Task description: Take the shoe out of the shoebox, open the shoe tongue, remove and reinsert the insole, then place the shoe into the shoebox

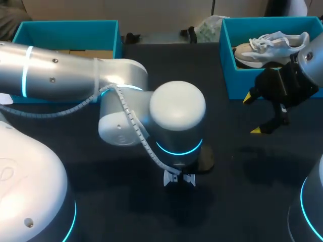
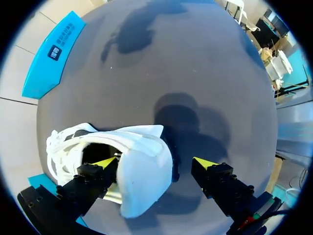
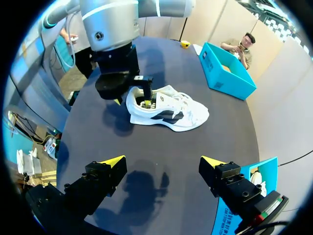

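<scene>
Head view: the left arm, pale grey with rounded joints, lies over the middle of the table and hides what is under its wrist.
Right wrist view: this view alone shows the whole white sneaker. It sits on its sole on the table, well ahead of the right gripper, with the left gripper at its heel.
Left wrist view: only here is the heel seen close. One finger is down inside the sneaker's opening, and the other stands outside, clear of the heel.
Left gripper: spread wide with the heel wall between its fingers, not clamped.
Right gripper: at 3 o'clock in the head view, spread wide, holding nothing, over bare table just beside the right shoebox.
Right shoebox: at 2 o'clock, teal and straight-walled. A second sneaker with white laces lies inside, seen from the head and the right wrist.
Left shoebox: at 10 o'clock, the same teal.
Materials: the sneaker's upper is smooth and white with a dark side mark, loose laces and a rounded, padded heel. The table top is matte and dark. The fingers are black and blocky with yellow wedge tips.
</scene>
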You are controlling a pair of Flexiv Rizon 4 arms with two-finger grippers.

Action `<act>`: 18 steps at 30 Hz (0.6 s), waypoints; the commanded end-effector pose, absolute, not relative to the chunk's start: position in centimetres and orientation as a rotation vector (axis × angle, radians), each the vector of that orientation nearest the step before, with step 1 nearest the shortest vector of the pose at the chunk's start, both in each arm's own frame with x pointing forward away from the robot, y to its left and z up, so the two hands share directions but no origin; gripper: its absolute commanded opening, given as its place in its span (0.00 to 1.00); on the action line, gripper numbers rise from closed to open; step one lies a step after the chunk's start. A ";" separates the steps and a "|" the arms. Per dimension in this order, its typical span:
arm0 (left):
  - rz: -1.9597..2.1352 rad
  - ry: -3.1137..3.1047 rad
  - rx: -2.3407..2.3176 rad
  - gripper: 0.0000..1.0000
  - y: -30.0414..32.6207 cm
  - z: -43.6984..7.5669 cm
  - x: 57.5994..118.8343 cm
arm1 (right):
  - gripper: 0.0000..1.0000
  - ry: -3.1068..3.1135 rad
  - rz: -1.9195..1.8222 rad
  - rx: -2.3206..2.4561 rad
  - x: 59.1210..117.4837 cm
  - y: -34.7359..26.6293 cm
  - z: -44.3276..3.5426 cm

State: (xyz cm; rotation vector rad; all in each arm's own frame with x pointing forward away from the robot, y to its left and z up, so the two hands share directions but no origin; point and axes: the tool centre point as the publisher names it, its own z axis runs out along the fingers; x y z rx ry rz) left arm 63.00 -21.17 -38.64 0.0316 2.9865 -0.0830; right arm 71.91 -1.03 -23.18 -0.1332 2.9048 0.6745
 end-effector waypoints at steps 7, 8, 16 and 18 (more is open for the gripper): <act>-0.027 3.004 -0.031 0.76 -21.7 -40.3 62.3 | 1.00 2.905 0.670 -0.132 71.9 -0.9 -23.3; -0.025 3.005 -0.038 0.74 -21.6 -40.3 62.2 | 1.00 2.905 0.670 -0.132 71.9 -0.9 -23.3; -0.034 3.030 -0.076 0.34 -21.2 -40.4 62.2 | 1.00 2.905 0.670 -0.132 71.9 -0.9 -23.3; -0.038 3.041 -0.079 0.34 -21.1 -40.4 62.1 | 1.00 2.905 0.670 -0.132 71.9 -0.9 -23.3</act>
